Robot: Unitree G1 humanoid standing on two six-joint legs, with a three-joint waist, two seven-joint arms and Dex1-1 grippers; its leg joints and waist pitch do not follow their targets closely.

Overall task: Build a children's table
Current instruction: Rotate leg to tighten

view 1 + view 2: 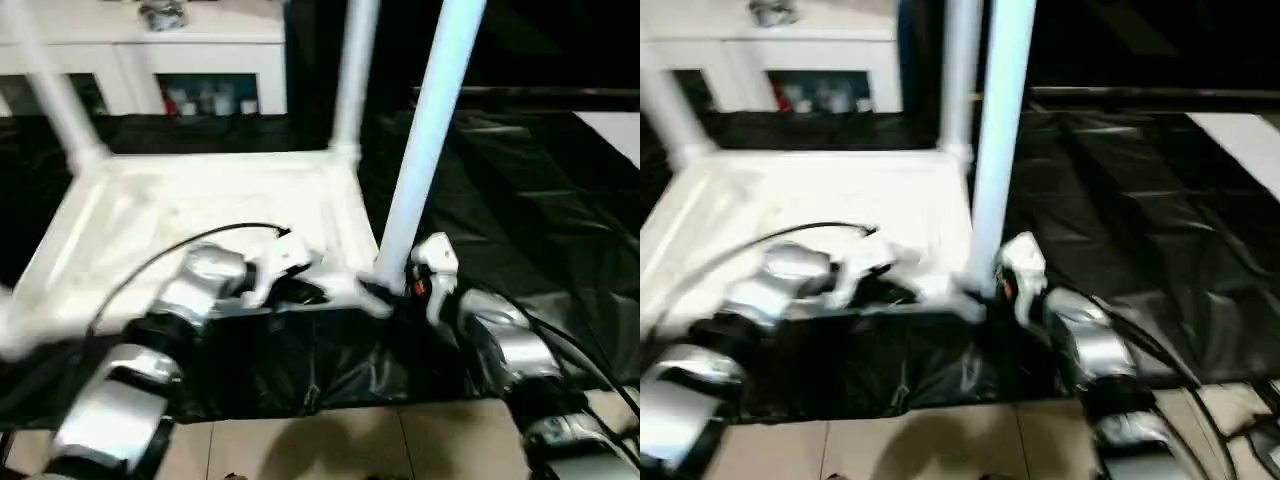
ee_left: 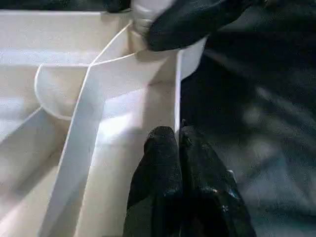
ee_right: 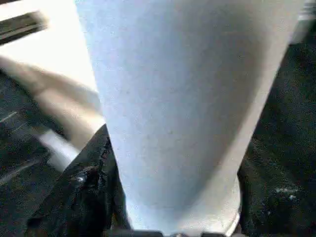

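Observation:
The white tabletop lies upside down on a black sheet, ribbed underside up. Two white legs stand upright in its far corners, one on the left and one on the right. A third leg rises tilted from the near right corner socket. My right gripper is closed around its base, and in the right wrist view a black finger lies against the tube. My left gripper is shut, its fingertips at the tabletop's near rim, close to that corner.
A white cabinet with glass doors stands behind the tabletop. The black sheet spreads wide to the right. Light floor tiles show at the near edge, between my forearms.

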